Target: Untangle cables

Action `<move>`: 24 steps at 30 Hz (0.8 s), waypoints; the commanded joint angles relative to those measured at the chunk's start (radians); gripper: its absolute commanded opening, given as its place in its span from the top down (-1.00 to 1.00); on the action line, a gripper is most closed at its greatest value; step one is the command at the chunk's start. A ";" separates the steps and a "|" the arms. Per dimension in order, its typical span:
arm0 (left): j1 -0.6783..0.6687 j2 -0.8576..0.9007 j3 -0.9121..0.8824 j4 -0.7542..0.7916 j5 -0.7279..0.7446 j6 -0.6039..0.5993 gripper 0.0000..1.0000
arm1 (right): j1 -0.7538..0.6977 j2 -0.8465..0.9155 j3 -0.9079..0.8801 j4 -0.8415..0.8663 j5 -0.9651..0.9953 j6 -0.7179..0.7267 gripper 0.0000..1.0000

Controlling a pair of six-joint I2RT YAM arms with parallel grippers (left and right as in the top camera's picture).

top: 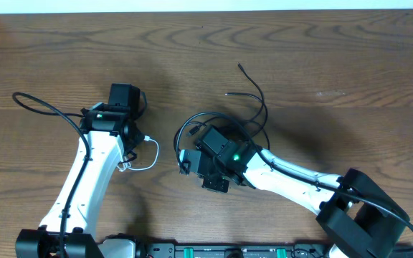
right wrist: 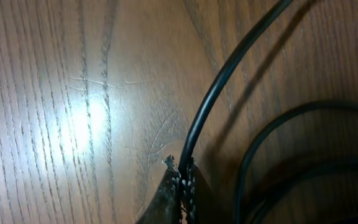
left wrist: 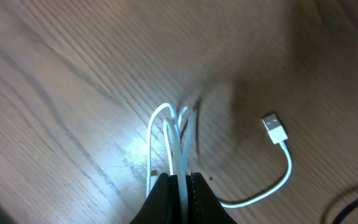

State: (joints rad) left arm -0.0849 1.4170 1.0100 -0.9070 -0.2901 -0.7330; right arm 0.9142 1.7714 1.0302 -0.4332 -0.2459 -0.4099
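A white cable (left wrist: 173, 137) is held folded in a few strands above the wood, and my left gripper (left wrist: 182, 180) is shut on those strands. Its USB plug (left wrist: 273, 127) rests free to the right. From overhead the white cable (top: 153, 154) curls out beside the left gripper (top: 129, 154). A bundle of black cables (top: 224, 122) loops at the table's middle, with two loose ends (top: 241, 67) pointing away. My right gripper (top: 186, 163) sits at the bundle's left edge. In the right wrist view the right gripper (right wrist: 185, 171) is shut on one black cable (right wrist: 229, 74); other black loops (right wrist: 278, 124) lie beside it.
A thicker black wire (top: 45, 106) arcs off the left arm over the table's left part. The wooden table (top: 321, 57) stretches to its far edge at the top. The arm bases stand along the near edge.
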 commanded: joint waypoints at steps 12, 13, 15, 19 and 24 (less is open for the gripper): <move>0.002 0.003 0.012 0.058 0.129 0.005 0.85 | -0.245 -0.002 0.002 0.002 0.013 0.176 0.97; 0.002 0.003 0.008 0.075 0.153 0.016 0.85 | -0.275 0.001 0.002 -0.005 0.013 0.187 0.99; -0.002 0.003 0.001 0.114 0.210 0.047 0.85 | -0.332 0.009 0.002 -0.012 0.012 0.208 0.97; -0.038 0.003 -0.028 0.220 0.304 0.141 0.85 | -0.440 0.038 0.002 -0.013 0.012 0.278 0.98; -0.133 0.011 -0.049 0.308 0.306 0.280 0.85 | -0.515 0.048 0.002 -0.011 0.011 0.359 0.95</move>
State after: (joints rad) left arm -0.1658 1.4178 0.9802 -0.6228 -0.0208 -0.5858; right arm 0.4271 1.8057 1.0302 -0.4438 -0.2386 -0.1360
